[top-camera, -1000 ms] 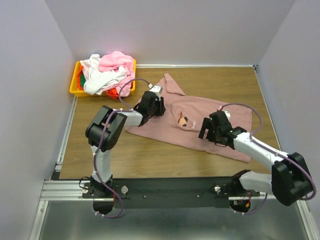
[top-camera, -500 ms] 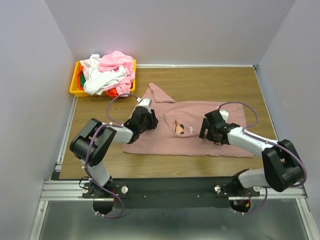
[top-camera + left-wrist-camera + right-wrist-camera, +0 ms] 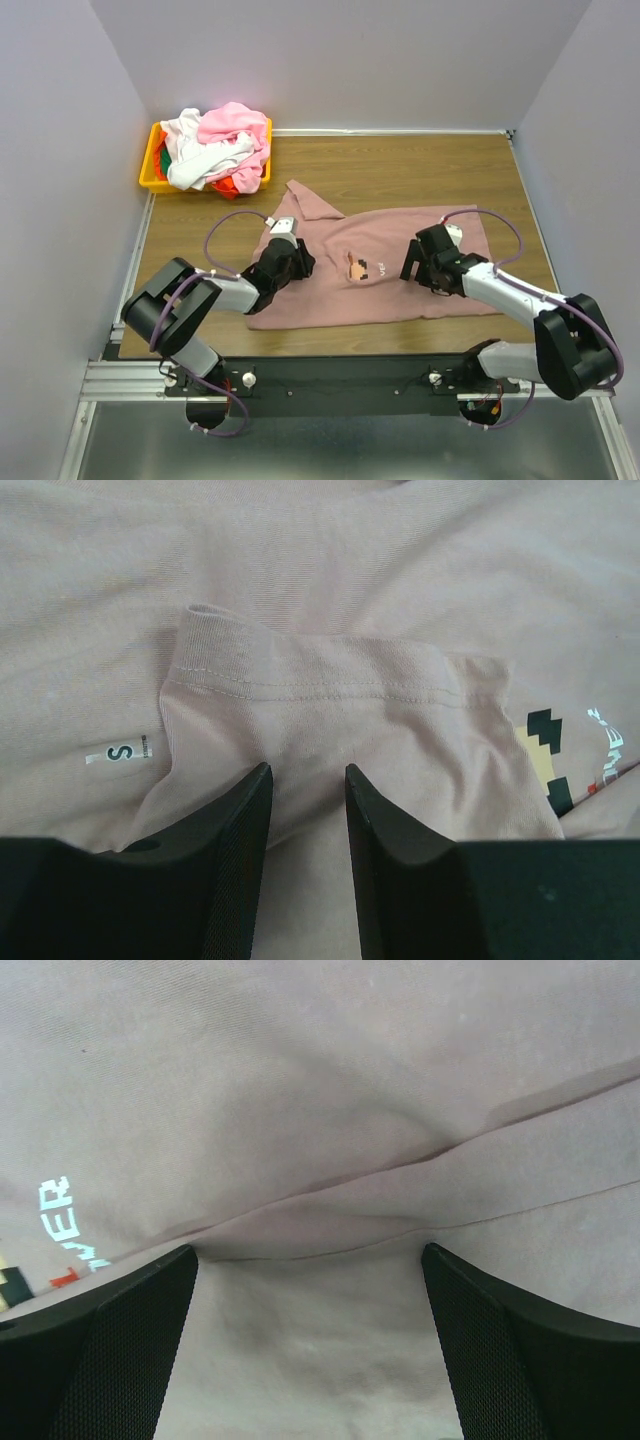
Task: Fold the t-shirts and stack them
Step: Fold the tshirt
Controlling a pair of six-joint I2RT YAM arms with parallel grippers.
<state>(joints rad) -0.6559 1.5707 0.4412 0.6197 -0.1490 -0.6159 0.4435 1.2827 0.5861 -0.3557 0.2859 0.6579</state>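
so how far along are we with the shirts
Done: one mauve tee is out of the bin and spread on the table. In hand: the left fingers rest part open on it near the size tag, while the right fingers stand open over a crease. Left: no finished fold or stack shows, and the other tees are heaped in the bin.

Pixel print (image 3: 545, 752) partly under folded cloth near the left wrist view's right edge.
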